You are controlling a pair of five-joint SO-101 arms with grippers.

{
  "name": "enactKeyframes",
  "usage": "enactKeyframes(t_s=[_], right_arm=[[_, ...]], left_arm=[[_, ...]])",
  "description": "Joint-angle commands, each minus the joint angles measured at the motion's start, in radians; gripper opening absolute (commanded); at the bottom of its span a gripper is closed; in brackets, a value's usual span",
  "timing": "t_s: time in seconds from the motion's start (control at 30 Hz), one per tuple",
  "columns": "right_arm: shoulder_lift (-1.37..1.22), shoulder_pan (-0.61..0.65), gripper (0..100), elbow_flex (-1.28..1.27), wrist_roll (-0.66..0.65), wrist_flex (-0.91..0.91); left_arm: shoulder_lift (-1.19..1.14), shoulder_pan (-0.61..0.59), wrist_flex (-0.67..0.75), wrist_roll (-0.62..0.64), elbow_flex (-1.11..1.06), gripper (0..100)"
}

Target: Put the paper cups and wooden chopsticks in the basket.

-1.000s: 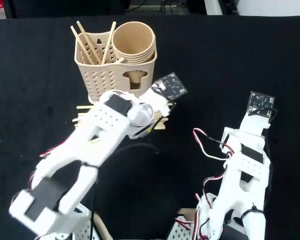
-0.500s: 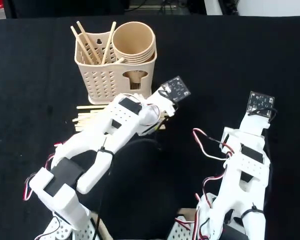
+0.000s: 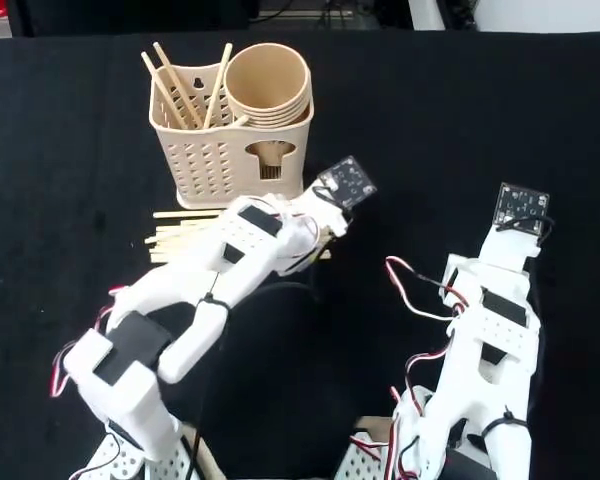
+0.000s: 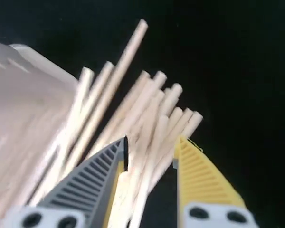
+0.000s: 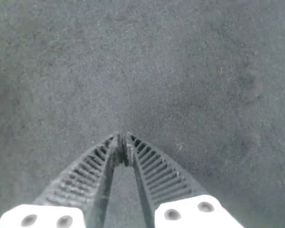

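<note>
A beige slotted basket stands at the back of the table. It holds a stack of paper cups and several wooden chopsticks. A pile of chopsticks lies flat on the cloth just in front of it. My left arm stretches over the pile's right end. In the left wrist view my left gripper is open, and the ends of several chopsticks lie between its fingers, with the basket wall beside them. My right gripper is shut over bare cloth.
Black cloth covers the whole table. My right arm rests at the front right, well apart from the basket. Loose red, white and black wires hang beside it.
My left arm has stretched out lower over the chopstick pile, with its wrist shifted slightly to the right. The right arm has not moved.
</note>
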State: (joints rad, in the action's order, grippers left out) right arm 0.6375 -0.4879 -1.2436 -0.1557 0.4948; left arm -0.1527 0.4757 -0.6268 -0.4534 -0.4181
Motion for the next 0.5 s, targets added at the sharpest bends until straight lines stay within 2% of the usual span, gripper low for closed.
enactKeyframes(t_s=[0.0,0.2,0.47], right_arm=[[0.021,0.011,1.8,0.028,0.002,-0.023],[0.021,0.011,1.8,0.028,0.002,-0.023],[0.021,0.011,1.8,0.028,0.002,-0.023]], left_arm=[[-0.071,0.004,0.011,0.011,0.044,17],[-0.155,0.004,-0.072,0.011,0.157,17],[-0.150,0.007,-0.095,0.005,0.160,3]])
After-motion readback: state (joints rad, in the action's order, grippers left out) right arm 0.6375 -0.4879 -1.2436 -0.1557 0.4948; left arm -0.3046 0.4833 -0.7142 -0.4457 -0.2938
